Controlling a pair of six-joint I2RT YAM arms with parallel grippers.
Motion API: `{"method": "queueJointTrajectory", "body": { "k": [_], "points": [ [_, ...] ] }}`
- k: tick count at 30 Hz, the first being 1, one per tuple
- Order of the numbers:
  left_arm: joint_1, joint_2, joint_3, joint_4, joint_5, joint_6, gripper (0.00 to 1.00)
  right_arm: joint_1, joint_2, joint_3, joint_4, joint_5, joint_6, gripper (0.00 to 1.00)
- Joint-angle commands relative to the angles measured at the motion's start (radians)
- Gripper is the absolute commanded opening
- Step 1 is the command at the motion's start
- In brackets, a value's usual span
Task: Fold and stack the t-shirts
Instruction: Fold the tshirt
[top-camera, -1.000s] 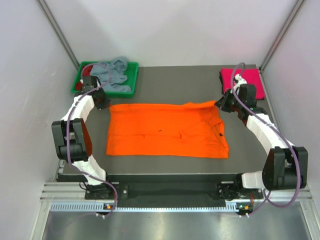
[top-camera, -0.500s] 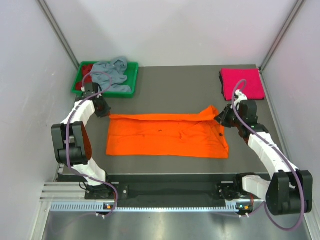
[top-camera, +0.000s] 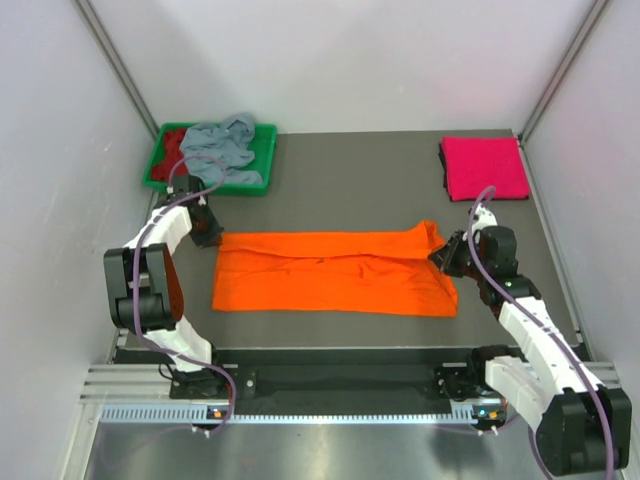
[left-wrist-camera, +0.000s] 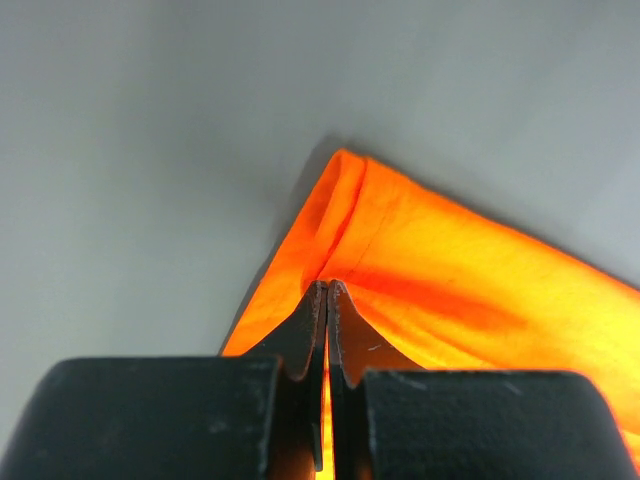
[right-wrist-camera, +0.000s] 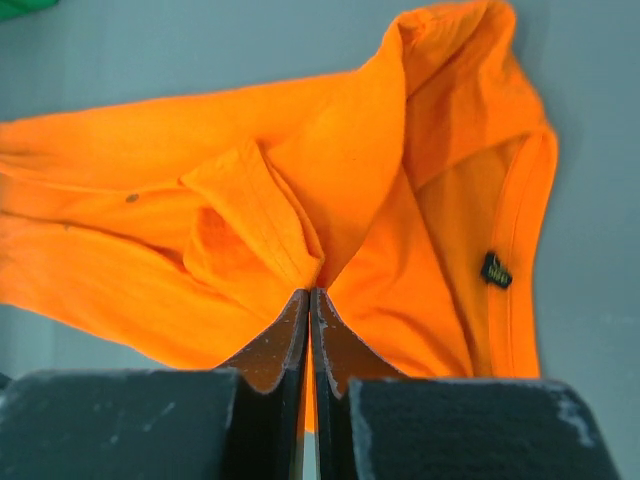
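My left gripper (left-wrist-camera: 327, 290) pinches the orange t-shirt (top-camera: 330, 272) at the corner nearest the green tray (top-camera: 155, 170), jaws pressed together on cloth. My right gripper (right-wrist-camera: 309, 292) pinches a bunched fold at the end away from the tray. The pink t-shirt (top-camera: 484, 168) lies folded, well right of the tray.

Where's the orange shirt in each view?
Top external: orange shirt mid-table, spread wide between the two arms.
Left wrist: lower right, its edge pinched in the left gripper jaws.
Right wrist: fills most of the picture, a fold pinched in the right gripper jaws.
Shared landmark: the grey table bordering the shirt in all three.
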Motion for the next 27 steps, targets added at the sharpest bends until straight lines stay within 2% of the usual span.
{"method": "queueJointTrajectory", "body": {
  "k": [1, 11, 27],
  "points": [
    [-0.003, -0.043, -0.028, -0.018, -0.020, 0.019, 0.00, 0.021, -0.041, -0.031, -0.007, 0.019, 0.025, 0.00],
    [-0.002, -0.042, -0.067, -0.004, -0.063, -0.003, 0.00, 0.043, -0.113, -0.120, -0.012, 0.028, 0.077, 0.00],
    [0.000, -0.060, 0.056, -0.073, -0.076, -0.029, 0.00, 0.043, -0.133, 0.044, -0.110, 0.070, 0.037, 0.00]
  ]
}}
